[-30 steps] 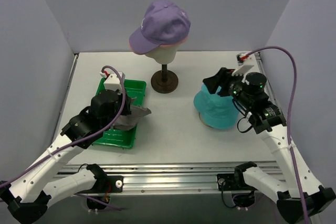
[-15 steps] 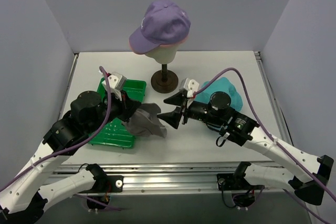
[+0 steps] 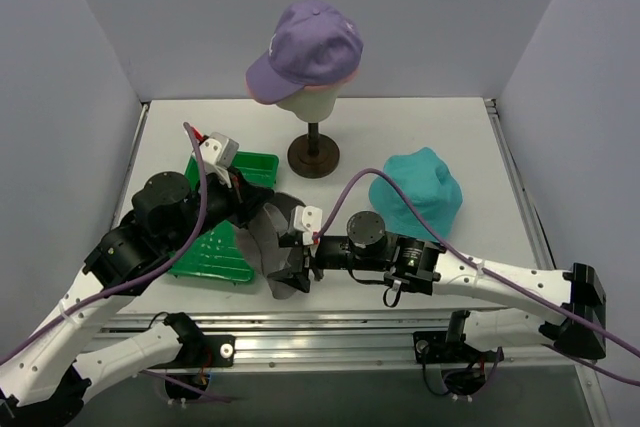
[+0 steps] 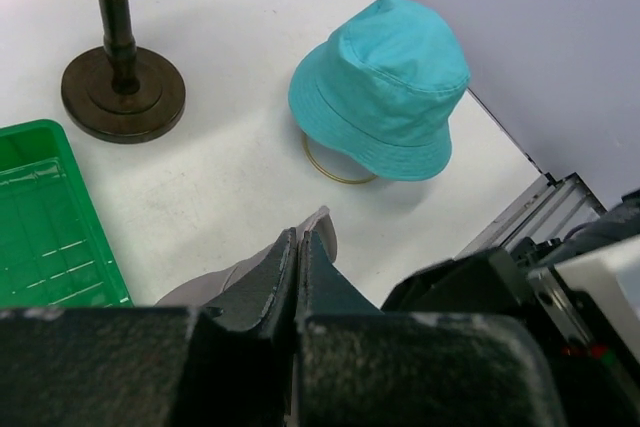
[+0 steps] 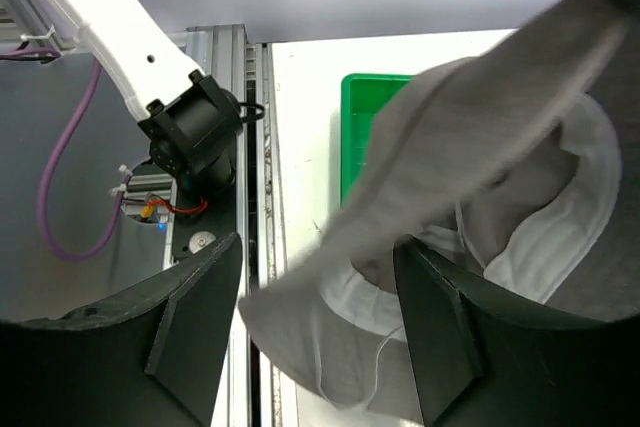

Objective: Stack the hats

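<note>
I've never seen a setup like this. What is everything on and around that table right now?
lavender fabric baseball cap: one, lavender, on the mannequin head at the back.
pink cap: one, only a pink rim shows beneath the lavender cap.
teal fabric bucket hat: one, teal, lying on the table's right side.
grey fabric bucket hat: one, grey, held up near the front, beside the tray.
cream egg-shaped mannequin head: one, cream, on a dark stand, back centre.
green plastic tray: one, green, left side.
thin ring: one, yellowish, partly under the teal hat.
white table: one, white, under everything.
left arm's fingers: shut on the grey hat.
right arm's fingers: open, astride the grey hat's hanging edge.
</note>
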`<control>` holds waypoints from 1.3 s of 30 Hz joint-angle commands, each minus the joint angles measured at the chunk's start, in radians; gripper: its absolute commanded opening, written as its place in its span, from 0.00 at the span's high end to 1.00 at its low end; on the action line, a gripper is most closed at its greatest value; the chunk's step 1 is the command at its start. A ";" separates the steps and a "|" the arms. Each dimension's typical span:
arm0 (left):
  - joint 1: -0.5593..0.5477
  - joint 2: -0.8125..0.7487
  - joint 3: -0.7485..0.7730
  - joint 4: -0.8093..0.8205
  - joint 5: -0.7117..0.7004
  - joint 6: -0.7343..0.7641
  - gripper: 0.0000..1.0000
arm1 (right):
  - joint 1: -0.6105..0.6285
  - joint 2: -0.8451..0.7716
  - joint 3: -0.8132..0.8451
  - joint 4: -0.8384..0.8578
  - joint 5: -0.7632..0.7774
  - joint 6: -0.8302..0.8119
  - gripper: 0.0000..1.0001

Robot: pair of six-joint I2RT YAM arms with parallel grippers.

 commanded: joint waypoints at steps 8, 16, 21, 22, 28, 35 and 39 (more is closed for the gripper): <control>-0.007 0.023 0.006 0.097 -0.146 -0.056 0.97 | 0.064 0.035 -0.056 0.162 0.152 0.034 0.40; -0.009 0.028 -0.012 0.136 -0.152 -0.091 0.98 | 0.093 0.079 -0.043 0.177 0.544 0.066 0.66; -0.009 -0.009 -0.015 0.138 -0.218 -0.140 0.98 | 0.100 0.041 0.063 0.015 0.620 0.215 1.00; -0.007 -0.015 -0.009 0.135 -0.229 -0.141 0.93 | 0.104 0.015 0.115 -0.063 0.623 0.236 1.00; 0.002 -0.003 0.147 -0.071 -0.347 -0.047 0.48 | 0.109 -0.077 0.200 -0.201 0.528 0.331 1.00; 0.002 -0.096 0.152 -0.239 -0.335 -0.015 0.39 | 0.107 -0.091 0.308 -0.277 0.476 0.399 1.00; 0.002 -0.204 0.063 -0.213 -0.271 -0.004 0.38 | 0.104 -0.074 0.356 -0.345 0.476 0.410 1.00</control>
